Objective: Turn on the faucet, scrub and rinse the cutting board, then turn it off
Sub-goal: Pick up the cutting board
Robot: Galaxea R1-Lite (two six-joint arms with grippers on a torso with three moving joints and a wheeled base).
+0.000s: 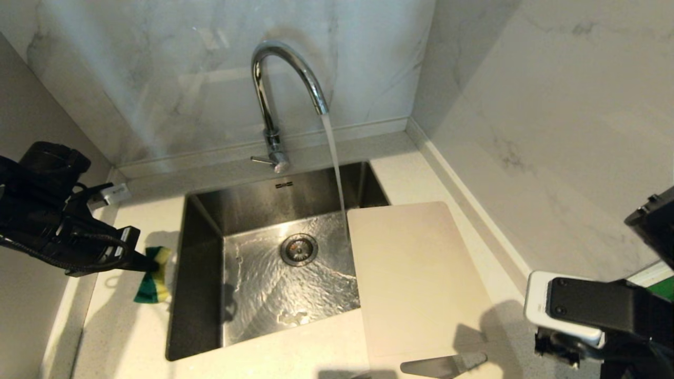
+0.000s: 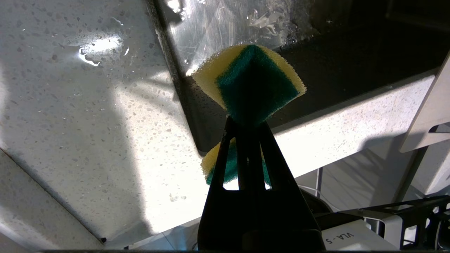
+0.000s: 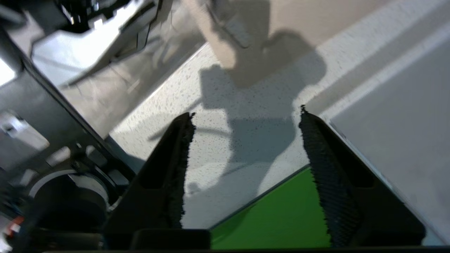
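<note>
The chrome faucet [image 1: 269, 95] stands behind the sink, and water streams from its spout into the basin. The cream cutting board [image 1: 416, 279] lies flat on the counter to the right, its left edge overhanging the sink and its slot handle at the near end. Over the counter left of the sink, my left gripper [image 2: 246, 123] is shut on a green-and-yellow sponge [image 2: 253, 84], which also shows in the head view [image 1: 152, 279]. My right gripper [image 3: 246, 112] hangs open and empty over the counter's near right corner, just clear of the board's handle end [image 3: 299, 14].
The steel sink [image 1: 205, 221] has a wet floor and a round drain [image 1: 298, 249]. Marble walls close the back and right sides. A green surface [image 3: 281, 218] lies below the counter edge under the right gripper. The robot's base shows below the counter front.
</note>
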